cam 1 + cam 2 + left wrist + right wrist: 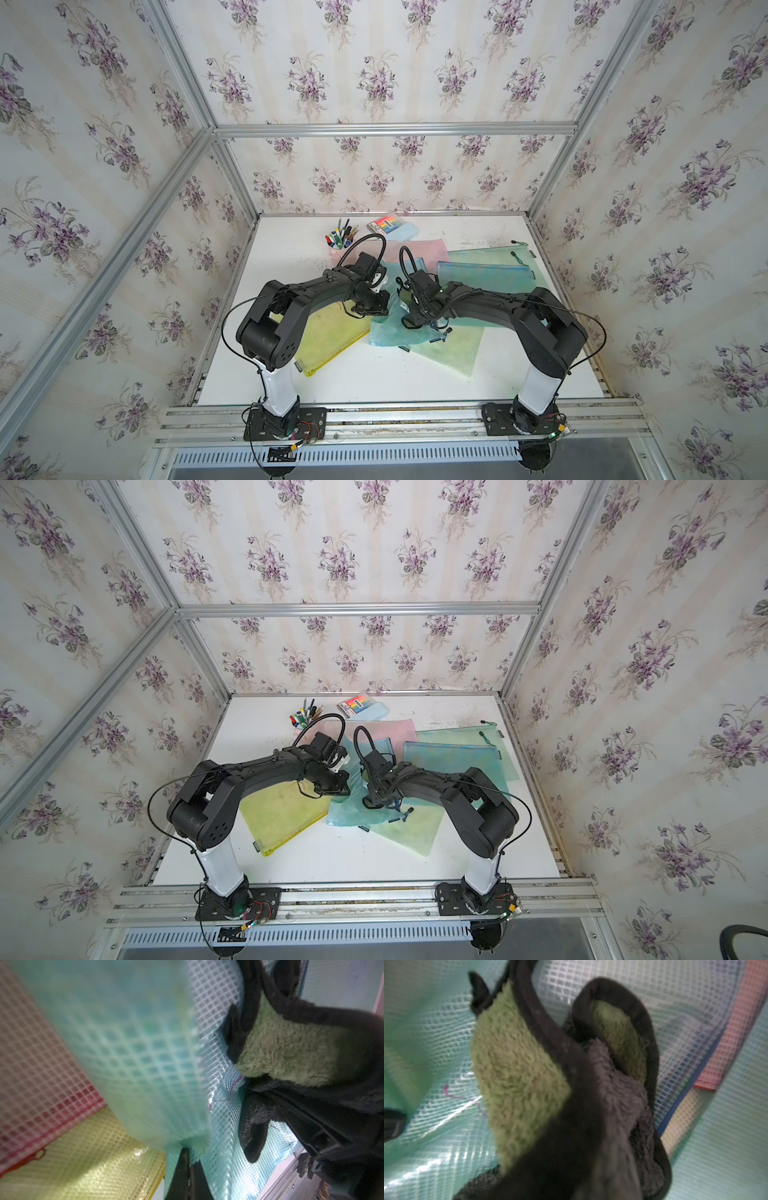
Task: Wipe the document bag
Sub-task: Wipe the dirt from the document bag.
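1. Nearest the robot, the white table (374, 386) is bare in front. A yellow bag (328, 338) lies on the left side, and a pale green bag (451, 351) lies on the right.
2. Between and partly over them lies the teal document bag (386, 334), the task's thing. It is rumpled at mid-table, and its near long edge runs roughly crosswise between the two arms.
3. The left gripper (374, 309) sits at the bag's far-left part. In the left wrist view its jaws are pinched narrow on a bunched fold of the mesh (193, 1140), so that end is held up.
4. The right gripper (415, 322) is down on the bag's right half, clamped on the green-and-black cloth (519, 1068), which fills its wrist view with mesh just behind it.
5. My reading is that the bag's free surface lies leftward from the cloth, toward the left gripper, so the wipe should run along that crosswise axis. The right arm is nearer and the left one only anchors.
6. Farther back lie a pink bag (415, 249), partly under the teal one, and a pen cup (338, 245), apart from the work.
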`<action>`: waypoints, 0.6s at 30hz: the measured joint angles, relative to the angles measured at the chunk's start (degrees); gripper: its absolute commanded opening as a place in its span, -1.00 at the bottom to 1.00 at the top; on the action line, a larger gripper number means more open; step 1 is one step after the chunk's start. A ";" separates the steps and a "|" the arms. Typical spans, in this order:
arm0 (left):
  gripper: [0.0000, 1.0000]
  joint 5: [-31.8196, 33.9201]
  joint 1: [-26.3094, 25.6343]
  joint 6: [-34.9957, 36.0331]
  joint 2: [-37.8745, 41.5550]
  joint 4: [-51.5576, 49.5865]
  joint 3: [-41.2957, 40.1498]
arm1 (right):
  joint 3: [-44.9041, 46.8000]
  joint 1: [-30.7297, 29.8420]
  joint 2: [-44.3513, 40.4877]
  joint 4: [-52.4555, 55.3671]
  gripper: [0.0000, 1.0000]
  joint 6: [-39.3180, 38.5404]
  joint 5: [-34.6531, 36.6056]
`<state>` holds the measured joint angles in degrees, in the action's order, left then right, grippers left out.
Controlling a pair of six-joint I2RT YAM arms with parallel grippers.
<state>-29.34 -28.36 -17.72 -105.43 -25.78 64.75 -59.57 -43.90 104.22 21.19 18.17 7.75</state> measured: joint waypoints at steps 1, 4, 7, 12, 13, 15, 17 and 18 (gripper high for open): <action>-1.00 -0.02 0.00 -0.04 0.00 0.11 0.00 | 0.11 0.28 0.07 -0.11 -0.96 0.28 0.07; -1.00 -0.11 -0.04 -0.24 0.00 0.20 0.37 | 0.76 2.49 -0.35 -1.40 -0.96 1.38 -0.76; -1.00 -0.15 -0.04 -0.20 0.02 1.88 0.87 | 1.64 5.99 -1.22 -3.52 -0.95 2.12 0.44; -1.00 -0.20 -0.04 -0.20 0.02 2.19 0.83 | 0.42 7.30 -3.96 0.63 -0.90 2.91 2.05; -1.00 -0.20 -0.04 -0.20 0.02 2.05 0.81 | -0.02 7.34 -5.27 1.66 -0.88 2.93 1.79; -1.00 -0.17 -0.09 -0.20 0.02 1.92 0.81 | -1.18 7.37 -7.89 2.43 -0.87 2.86 0.92; -1.00 -0.15 -0.13 -0.20 0.02 1.75 0.81 | -2.86 7.30 -9.92 2.89 -0.86 2.78 0.20; -1.00 -0.15 -0.15 -0.20 0.02 1.75 0.81 | -3.93 7.28 -10.80 3.32 -0.86 2.58 0.11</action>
<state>-29.50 -28.51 -17.91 -105.41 -24.03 65.56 -63.51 -36.62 93.43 24.51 20.75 7.86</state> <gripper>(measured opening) 0.049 0.193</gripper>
